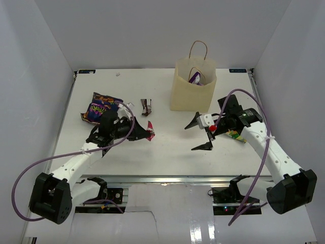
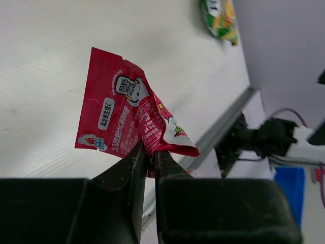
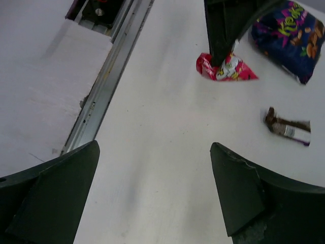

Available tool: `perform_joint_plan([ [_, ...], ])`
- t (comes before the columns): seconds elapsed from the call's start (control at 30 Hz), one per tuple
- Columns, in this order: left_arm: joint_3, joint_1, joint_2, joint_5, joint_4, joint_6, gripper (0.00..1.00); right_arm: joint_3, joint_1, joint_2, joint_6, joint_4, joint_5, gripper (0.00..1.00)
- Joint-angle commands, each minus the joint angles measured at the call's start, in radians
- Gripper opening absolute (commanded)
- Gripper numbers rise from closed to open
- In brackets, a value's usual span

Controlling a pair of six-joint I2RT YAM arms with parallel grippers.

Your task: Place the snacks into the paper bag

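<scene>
Now, pink packet (image 2: 124, 119) tight inside the left hand (image 2: 150, 153).

the pink crinkly packet (image 2: 122, 119) has its lower edge hidden between the fingers of the left end effector (image 2: 151, 151). the green-yellow crinkly packet (image 2: 219, 18) is cut by the left wrist view's top edge. inside the tan kraft paper bag (image 1: 190, 99) only the top of a purple packet (image 1: 195, 78) shows.
</scene>
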Motion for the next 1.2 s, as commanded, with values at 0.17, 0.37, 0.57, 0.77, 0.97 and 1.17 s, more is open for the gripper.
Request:
perform_joint_plan([
  [0.17, 0.005, -0.156, 0.108, 0.414, 0.232, -0.089, 0.14, 0.184, 0.184, 0.166, -0.531, -0.119, 0.063, 0.96],
  [0.37, 0.052, -0.252, 0.178, 0.412, 0.235, -0.093, 0.13, 0.142, 0.356, 0.226, -0.428, 0.004, 0.215, 0.97],
  [0.57, 0.063, -0.262, 0.165, 0.415, 0.240, -0.095, 0.13, 0.129, 0.375, 0.249, -0.428, -0.022, 0.264, 1.00],
  [0.77, 0.079, -0.263, 0.170, 0.435, 0.241, -0.095, 0.13, 0.113, 0.404, 0.288, -0.385, 0.001, 0.310, 0.91],
  [0.97, 0.085, -0.263, 0.152, 0.431, 0.243, -0.099, 0.13, 0.099, 0.447, 0.302, -0.311, 0.047, 0.341, 0.76],
  [1.17, 0.086, -0.263, 0.139, 0.428, 0.244, -0.107, 0.15, 0.103, 0.459, 0.288, -0.248, 0.071, 0.368, 0.42],
])
